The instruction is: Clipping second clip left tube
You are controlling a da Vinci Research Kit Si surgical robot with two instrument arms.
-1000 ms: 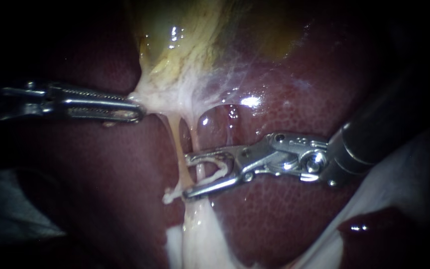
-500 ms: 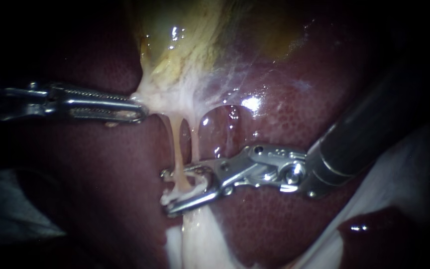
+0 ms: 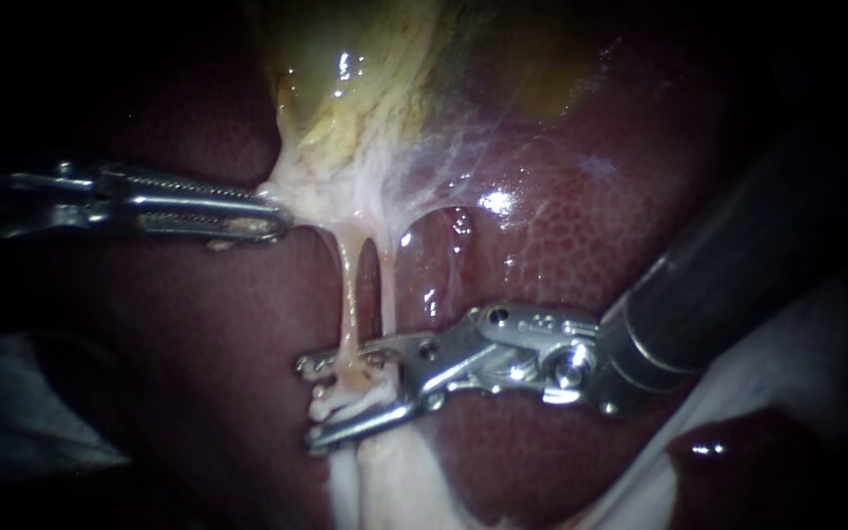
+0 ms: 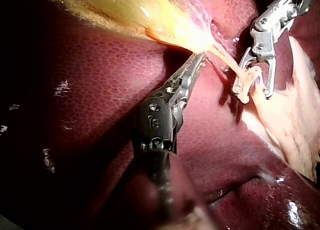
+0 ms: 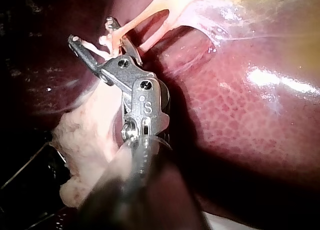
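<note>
as seen from the endoscope, the left instrument lies nearly level, its slim ridged jaws clenched on pale tissue below the yellow-green gallbladder. the right instrument slants in on a dark shaft, its bright metal jaws parted around the left tube, a thin glossy cream strand stretched over the mottled maroon liver. a thinner right tube runs just beside it. a whitish lump sits between the parted jaws; whether it is clip or tissue cannot be told.

from the left wrist, the left instrument reaches straight ahead, jaws pinched on the pale tissue. the right instrument hangs beyond it, jaws apart astride the left tube.

from the right wrist, the right instrument points away, hooked jaws agape, the left tube crossing between them. frayed pale fat lies beside it.
</note>
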